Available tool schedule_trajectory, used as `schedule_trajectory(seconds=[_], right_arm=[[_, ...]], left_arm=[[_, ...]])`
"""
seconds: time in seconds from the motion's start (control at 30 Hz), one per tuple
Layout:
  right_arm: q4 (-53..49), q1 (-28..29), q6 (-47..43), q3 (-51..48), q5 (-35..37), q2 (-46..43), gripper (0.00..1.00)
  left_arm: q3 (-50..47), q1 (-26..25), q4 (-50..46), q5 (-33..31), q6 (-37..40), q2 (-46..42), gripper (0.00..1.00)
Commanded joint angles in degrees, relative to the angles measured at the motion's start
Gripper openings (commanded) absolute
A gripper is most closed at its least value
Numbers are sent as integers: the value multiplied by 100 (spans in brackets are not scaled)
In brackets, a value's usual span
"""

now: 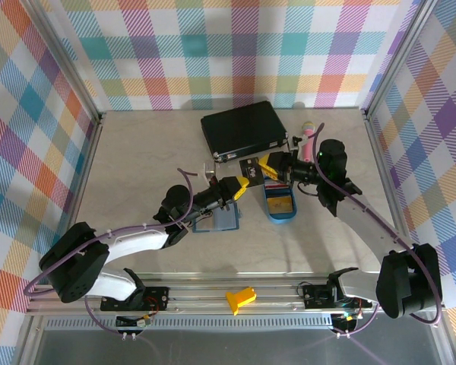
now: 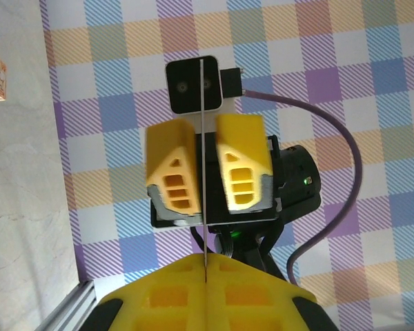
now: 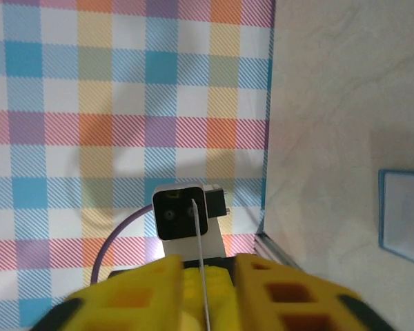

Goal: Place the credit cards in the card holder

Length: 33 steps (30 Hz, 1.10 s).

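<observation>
Card holder [image 1: 216, 221] lies open on the table [image 1: 137, 167], between its middle and near edge, under the left arm [image 1: 148, 242]. Just beyond, the left gripper [image 1: 242, 185] is clamped on a credit card [image 2: 202, 138] seen face-on; the right gripper [image 1: 273, 163] has its fingers apart either side of it. The blue oval tray [image 1: 277, 220] beside them holds an orange card [image 1: 281, 204]. A closed black case [image 1: 243, 128] lies near the far edge.

At the bottom of the frame, the left gripper [image 2: 204, 256] has its yellow fingers pressed together on a credit card [image 2: 202, 138], seen edge-on as a thin line running upward. In the middle, the right gripper [image 2: 205, 165] faces it, fingers slightly apart on either side of the card. A purple cable [image 2: 331, 131] arcs right across the plaid wall [image 2: 124, 69]. The pale bench [image 2: 21, 172] fills the left edge.
</observation>
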Motion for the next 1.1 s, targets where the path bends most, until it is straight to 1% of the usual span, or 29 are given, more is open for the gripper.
schedule_trajectory(seconds=[0.0, 0.1, 0.17, 0.27, 0.3, 0.37, 0.47, 0.53, 0.63, 0.73, 0.8, 0.87, 1.07], right_arm=[[-568, -346, -501, 111, -179, -283, 50], [-1472, -833, -1100, 158, -368, -577, 54], [-1964, -1116, -1468, 140, -527, -743, 56], [-2952, -1291, -2195, 198, -630, -909, 57], [-3064, -1285, -2369, 157, -752, -947, 57], [-3037, -1285, -2398, 13, -974, -994, 58], [-2603, -1260, -2136, -302, -1267, -1000, 57], [-2340, -1132, -2018, -417, -1426, -950, 55], [-2350, -800, -1969, -404, -1518, -788, 54], [-2163, -435, -1891, -380, -1570, -599, 53], [-1965, -255, -1787, -401, -1489, -542, 53], [-1735, -158, -1666, -436, -1446, -485, 53], [-1073, 75, -1301, -453, -1418, -250, 47]], left_arm=[[-20, -15, -171, 70, 184, -314, 0], [-191, 82, -824, 255, 528, -728, 0], [-177, 240, -1433, 586, 877, -1033, 0], [-68, 467, -2454, 1042, 1374, -1477, 0], [-56, 529, -2741, 1135, 1505, -1599, 0], [-64, 655, -3059, 1315, 1664, -1757, 0], [-61, 841, -3088, 1763, 1722, -1696, 0], [4, 871, -2986, 2047, 1732, -1553, 0], [162, 876, -2846, 2349, 1699, -1329, 0], [133, 871, -2514, 2339, 1537, -1264, 0], [120, 871, -2508, 2252, 1510, -1266, 0], [120, 871, -2587, 2220, 1526, -1265, 0], [88, 854, -2579, 2189, 1540, -1288, 0]])
